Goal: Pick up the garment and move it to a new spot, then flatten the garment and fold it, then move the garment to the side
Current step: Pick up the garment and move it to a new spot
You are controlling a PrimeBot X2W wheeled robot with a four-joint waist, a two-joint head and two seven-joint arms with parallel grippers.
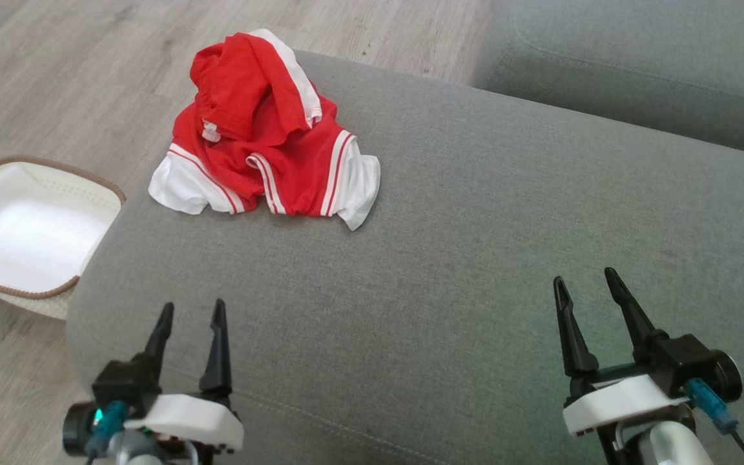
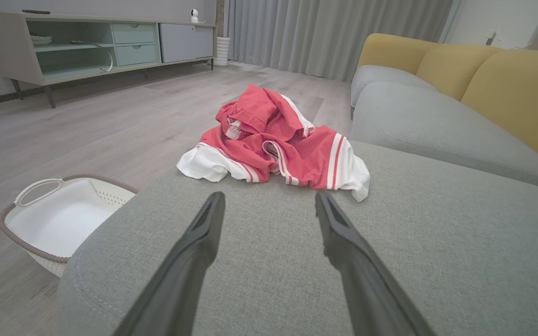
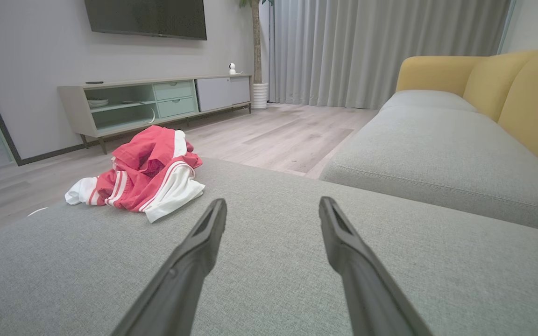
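Observation:
A crumpled red garment (image 1: 267, 139) with white stripes and white trim lies in a heap at the far left corner of a grey sofa cushion (image 1: 462, 258). It also lies straight ahead in the left wrist view (image 2: 273, 142) and off to the left in the right wrist view (image 3: 145, 172). My left gripper (image 1: 193, 310) hovers open over the near left of the cushion, well short of the garment. Over the near right, my right gripper (image 1: 586, 279) is open too. Nothing sits between either pair of fingers (image 2: 269, 200) (image 3: 272, 205).
A white basket (image 1: 26, 229) with a brown woven rim stands on the wooden floor (image 1: 88, 77) left of the cushion, also seen as the basket (image 2: 59, 219). A second grey seat (image 1: 637, 58) with yellow backrests (image 2: 507, 84) lies to the far right. A low TV cabinet (image 3: 157, 100) stands across the room.

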